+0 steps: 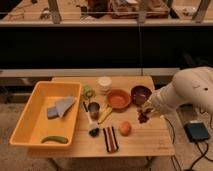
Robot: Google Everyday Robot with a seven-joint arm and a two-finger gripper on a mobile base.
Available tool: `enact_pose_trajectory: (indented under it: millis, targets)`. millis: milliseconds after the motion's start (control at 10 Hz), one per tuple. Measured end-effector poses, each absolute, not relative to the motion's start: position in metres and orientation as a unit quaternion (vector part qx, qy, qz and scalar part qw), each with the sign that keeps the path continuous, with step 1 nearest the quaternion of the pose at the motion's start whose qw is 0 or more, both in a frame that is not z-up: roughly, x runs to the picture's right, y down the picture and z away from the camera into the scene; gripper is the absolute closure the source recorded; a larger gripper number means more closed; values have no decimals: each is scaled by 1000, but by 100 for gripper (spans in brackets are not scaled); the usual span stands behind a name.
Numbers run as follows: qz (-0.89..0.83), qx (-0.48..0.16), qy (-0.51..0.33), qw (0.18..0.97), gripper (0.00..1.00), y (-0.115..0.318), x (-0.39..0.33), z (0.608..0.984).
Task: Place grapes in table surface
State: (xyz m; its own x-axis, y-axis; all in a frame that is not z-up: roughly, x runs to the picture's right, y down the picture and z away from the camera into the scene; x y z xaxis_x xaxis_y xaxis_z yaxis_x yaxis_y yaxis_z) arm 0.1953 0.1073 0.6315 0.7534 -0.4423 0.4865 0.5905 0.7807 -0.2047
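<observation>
The grapes point(144, 116), a small dark reddish cluster, are at the right part of the light wooden table surface point(150, 142), just right of the orange fruit point(125, 128). My gripper point(149, 110) is at the end of the white arm point(187, 94), which reaches in from the right. It is directly above and against the grapes. I cannot tell whether the grapes rest on the wood or hang from the gripper.
A dark maroon bowl point(140, 94) and an orange bowl point(118, 99) stand just behind the grapes. A white cup point(104, 84), a metal cup point(94, 108), a brush point(93, 131) and a striped packet point(111, 138) lie mid-table. A yellow bin point(30, 117) is at the left.
</observation>
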Motion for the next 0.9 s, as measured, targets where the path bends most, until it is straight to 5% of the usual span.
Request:
enact_pose_trajectory:
  millis: [600,900]
  targets:
    - [-214,-252,-209,920,100,172,215,686]
    - [-200,-282,-177,921,81,169,220,684]
